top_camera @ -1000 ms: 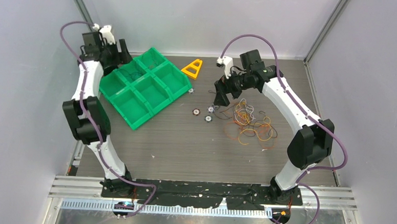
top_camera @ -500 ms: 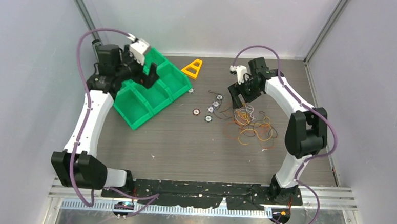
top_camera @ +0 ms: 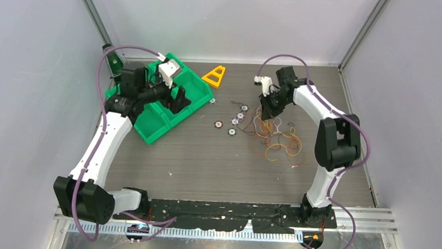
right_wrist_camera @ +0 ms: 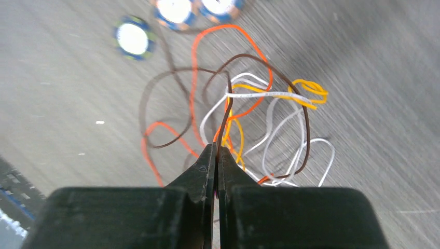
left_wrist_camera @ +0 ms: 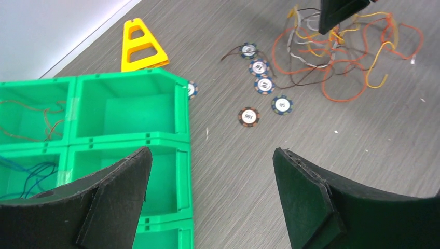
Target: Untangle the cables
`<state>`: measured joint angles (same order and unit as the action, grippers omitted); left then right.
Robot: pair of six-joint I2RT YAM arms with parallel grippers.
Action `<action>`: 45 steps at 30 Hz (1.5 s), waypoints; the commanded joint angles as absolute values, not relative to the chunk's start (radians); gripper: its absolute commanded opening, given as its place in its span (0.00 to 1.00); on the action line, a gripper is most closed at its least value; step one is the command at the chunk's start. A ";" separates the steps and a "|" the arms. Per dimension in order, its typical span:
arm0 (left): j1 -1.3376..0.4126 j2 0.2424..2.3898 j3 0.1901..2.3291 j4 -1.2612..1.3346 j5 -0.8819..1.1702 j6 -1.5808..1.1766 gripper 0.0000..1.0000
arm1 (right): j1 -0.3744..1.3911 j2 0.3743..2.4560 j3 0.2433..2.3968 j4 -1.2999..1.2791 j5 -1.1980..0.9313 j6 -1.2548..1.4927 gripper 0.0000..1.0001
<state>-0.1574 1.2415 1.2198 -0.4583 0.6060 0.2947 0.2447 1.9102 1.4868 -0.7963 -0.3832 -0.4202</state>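
The cables (top_camera: 279,138) lie as a loose tangle of orange, yellow, white and dark brown strands on the table's right half, also seen at the top of the left wrist view (left_wrist_camera: 346,58). My right gripper (top_camera: 267,111) sits at the tangle's far edge. In the right wrist view it (right_wrist_camera: 216,148) is shut on a dark brown cable (right_wrist_camera: 227,106), which rises out of the tips with orange and yellow strands close beside it. My left gripper (top_camera: 179,99) hovers open over the right edge of the green bin, with nothing between its fingers (left_wrist_camera: 211,151).
A green compartment bin (top_camera: 151,130) stands at the left. One of its cells holds an orange-red wire (left_wrist_camera: 44,120), another a blue wire (left_wrist_camera: 28,174). A yellow triangle (top_camera: 214,75) lies behind it. Several ringed discs (top_camera: 232,131) sit between bin and tangle.
My left arm swung from the back left corner across the bin towards the middle. My right gripper came down onto the tangle and shut on a dark brown cable.
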 commanded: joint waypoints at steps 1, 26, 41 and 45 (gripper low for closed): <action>-0.177 1.230 1.205 -0.373 0.736 0.282 0.88 | 0.255 1.699 1.518 -0.787 -0.661 -0.464 0.05; -0.505 1.214 0.977 0.103 0.811 0.098 0.38 | 0.398 1.503 1.547 -0.654 -0.926 -0.193 0.05; -0.638 1.270 0.936 0.003 0.726 0.536 0.40 | 0.368 1.438 1.431 -0.600 -0.920 -0.097 0.05; -0.640 1.311 0.928 0.028 0.669 0.460 0.41 | 0.363 1.441 1.422 -0.615 -0.923 -0.102 0.05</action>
